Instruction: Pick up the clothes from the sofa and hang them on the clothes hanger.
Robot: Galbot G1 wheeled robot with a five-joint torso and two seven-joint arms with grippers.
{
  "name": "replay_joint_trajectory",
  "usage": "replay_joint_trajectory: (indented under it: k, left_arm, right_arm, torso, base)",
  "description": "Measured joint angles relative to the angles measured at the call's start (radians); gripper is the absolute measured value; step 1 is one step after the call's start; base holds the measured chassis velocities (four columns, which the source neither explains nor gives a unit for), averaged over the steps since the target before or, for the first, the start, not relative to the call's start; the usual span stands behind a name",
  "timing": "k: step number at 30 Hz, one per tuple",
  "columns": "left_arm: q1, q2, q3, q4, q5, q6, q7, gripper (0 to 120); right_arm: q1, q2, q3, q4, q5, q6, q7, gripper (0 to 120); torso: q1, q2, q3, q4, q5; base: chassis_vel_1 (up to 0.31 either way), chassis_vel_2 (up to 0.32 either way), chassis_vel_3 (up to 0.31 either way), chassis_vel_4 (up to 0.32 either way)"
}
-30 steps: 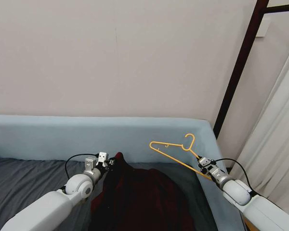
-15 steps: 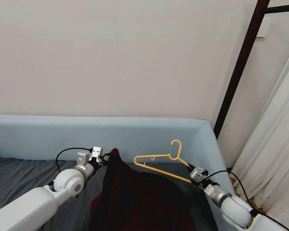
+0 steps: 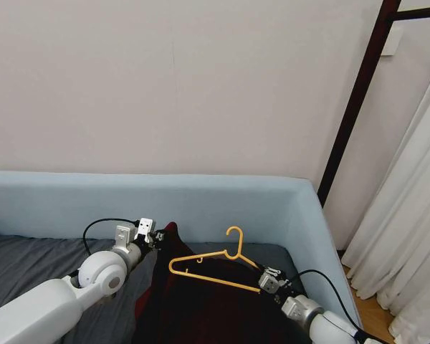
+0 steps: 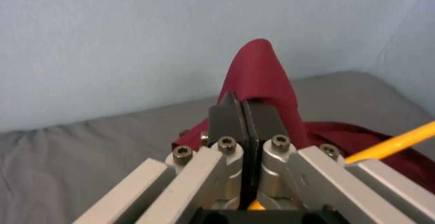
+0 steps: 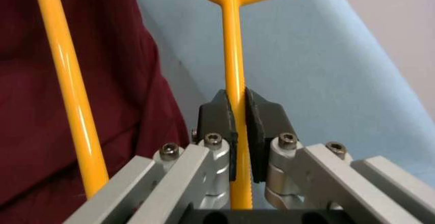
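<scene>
Two clamped grips, confirmed wrist-side: left gripper [image 3: 158, 239] on garment [image 3: 201, 308] peak, its 11 o'clock; right gripper [image 3: 266, 281] on hanger [image 3: 208, 271], its 4 o'clock.

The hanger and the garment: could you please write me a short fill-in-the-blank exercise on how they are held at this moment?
1. The left gripper is shut on a raised fold of the dark ____ garment.
2. The right gripper is shut on the hanger, whose hook points ____ in the head view.
3. The garment lies on the ____.
Missing words: red; up; sofa.
</scene>
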Motion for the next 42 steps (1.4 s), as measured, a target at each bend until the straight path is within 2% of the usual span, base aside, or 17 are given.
replay_joint_trajectory:
  k: [6,12,22,26,33,42]
  left_arm:
    - [-0.007,-0.061,0.028,0.017,-0.003,0.022,-0.099,0]
    - [-0.017,-0.091,0.041,0.009,-0.018,0.031,-0.170,0]
    - [-0.020,-0.086,0.046,-0.057,-0.043,0.051,-0.215,0]
    - [-0.016,-0.072,0.058,-0.123,-0.058,0.064,-0.233,0]
    - [-0.013,-0.080,0.072,-0.181,-0.082,0.074,-0.279,0]
    - [-0.075,-0.142,0.116,-0.140,-0.068,0.035,-0.302,0]
  right_arm:
    - [0.014,0.013,-0.032,0.016,0.033,-0.046,0.014,4]
    - [0.035,0.030,-0.048,-0.003,0.026,-0.114,0.054,4]
    - [0.035,0.030,-0.040,-0.013,0.014,-0.221,0.121,4]
    - [0.030,0.031,-0.016,-0.010,0.025,-0.261,0.161,4]
    - [0.029,0.031,0.009,0.011,0.067,-0.276,0.196,4]
    - [0.026,0.011,0.009,0.060,0.063,-0.244,0.173,4]
  torso:
    - [0.000,0.000,0.000,-0.0001,0.0001]
    - [0.000,0.000,0.000,0.0000,0.0002]
    - [0.000,0.000,0.000,0.0000,0.0003]
    - [0.000,0.000,0.000,-0.0001,0.0003]
    - [0.000,0.000,0.000,0.0000,0.0003]
    - [0.000,0.000,0.000,-0.0001,0.0001]
  base:
    - [0.000,0.000,0.000,0.000]
    - [0.000,0.000,0.000,0.000]
    - [0.000,0.000,0.000,0.000]
    - [0.000,0.000,0.000,0.000]
    - [0.000,0.000,0.000,0.000]
    - [0.000,0.000,0.000,0.000]
